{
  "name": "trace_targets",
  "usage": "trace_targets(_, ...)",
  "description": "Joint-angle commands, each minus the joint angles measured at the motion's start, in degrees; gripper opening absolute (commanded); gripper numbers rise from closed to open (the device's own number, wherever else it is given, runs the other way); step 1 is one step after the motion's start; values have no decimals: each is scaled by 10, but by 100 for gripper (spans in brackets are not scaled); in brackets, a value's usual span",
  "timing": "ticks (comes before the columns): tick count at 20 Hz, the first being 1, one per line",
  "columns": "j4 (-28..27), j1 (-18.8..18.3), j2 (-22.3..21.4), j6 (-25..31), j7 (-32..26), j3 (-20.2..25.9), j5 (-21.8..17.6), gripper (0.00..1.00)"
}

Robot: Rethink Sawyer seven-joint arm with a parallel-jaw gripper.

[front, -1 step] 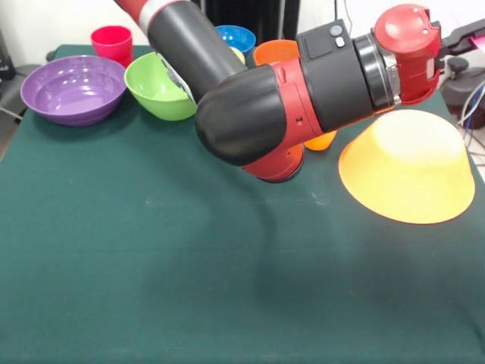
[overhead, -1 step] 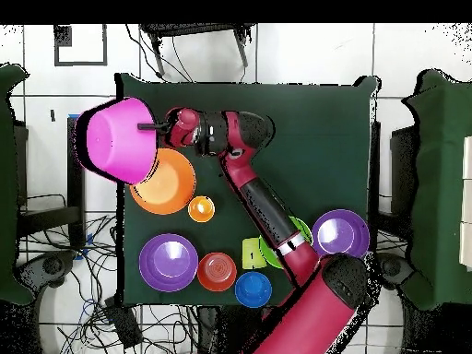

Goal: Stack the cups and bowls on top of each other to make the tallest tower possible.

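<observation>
Overhead, the red and black arm (overhead, -1 step: 263,207) reaches to the frame's upper left, its hand (overhead, -1 step: 147,128) gripping the rim of the large pink bowl (overhead, -1 step: 118,143), held above the bench (overhead, -1 step: 313,138) beside the upturned orange bowl (overhead, -1 step: 166,182). Along the lower edge sit two purple bowls (overhead, -1 step: 169,262), an orange-red bowl (overhead, -1 step: 218,271), a blue bowl (overhead, -1 step: 253,289), a green bowl (overhead, -1 step: 297,230) and a yellow cup (overhead, -1 step: 201,208).
</observation>
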Motion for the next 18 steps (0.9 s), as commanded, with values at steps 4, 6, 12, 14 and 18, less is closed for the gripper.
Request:
trace_targets(4, -184, 47, -10, 18, 18, -120, 24, 0)
trace_targets(6, -187, 55, -31, -4, 84, -164, 15, 0)
trace_targets(12, -173, 90, -95, -24, 286, -276, 41, 0)
trace_targets(14, -178, 102, -99, -10, 327, -290, 64, 0)
trace_targets(18, -176, 112, -116, 16, 378, -314, 84, 0)
